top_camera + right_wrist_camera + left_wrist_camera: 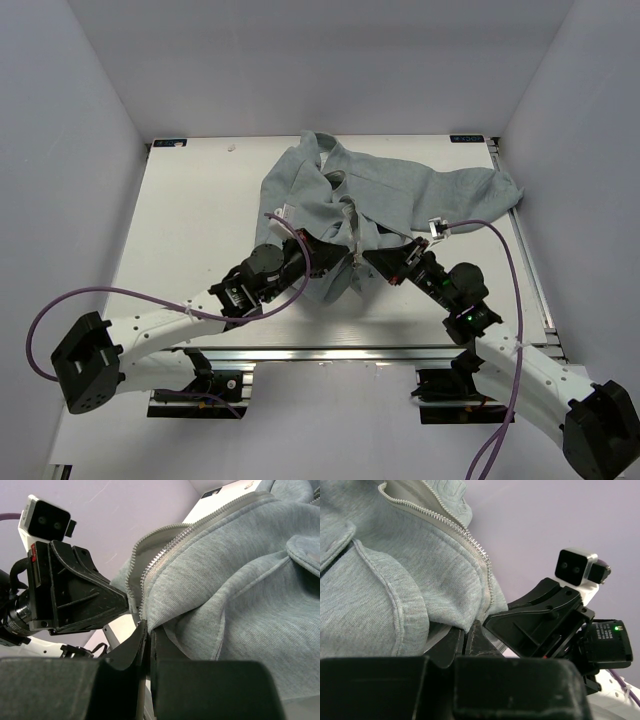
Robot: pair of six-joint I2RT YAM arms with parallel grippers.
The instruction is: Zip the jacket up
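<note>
Lilac walls (300, 60) box in a white worktop (200, 220). Both arms reach in from the near edge and meet at its middle.

Left end effector (466, 634): narrow, with a fold of hem pinched between the fingers, as far as its wrist view shows.

Jacket (400, 195): rumpled at the centre and far right of the worktop. Collar on the far side, one sleeve trailing toward the right edge, near hem bunched where the two end effectors meet. Zipper (167, 552) undone — two rows of silver teeth stand apart up the front and draw together just above the fingers. Slider not made out in any view.

Right end effector (148, 632): likewise narrow, clamped on the hem just beside the lowest teeth. It sits near the left one, and by my reading each holds its own front panel.

Handling, as judged:
- Light, soft fleece with no stiffness — it will sag, fold and drag rather than hold a line.
- The nap looks grippy, so a pinch should hold.
- Nothing looks fragile except the small zipper parts.
- Best hold is the hem on either side of the zipper foot, kept taut so the teeth line up.
- The pull tab is the other place to take hold: small, hard, probably slick.
- Slack cloth is the risk, since the teeth may buckle or catch the lining.
</note>
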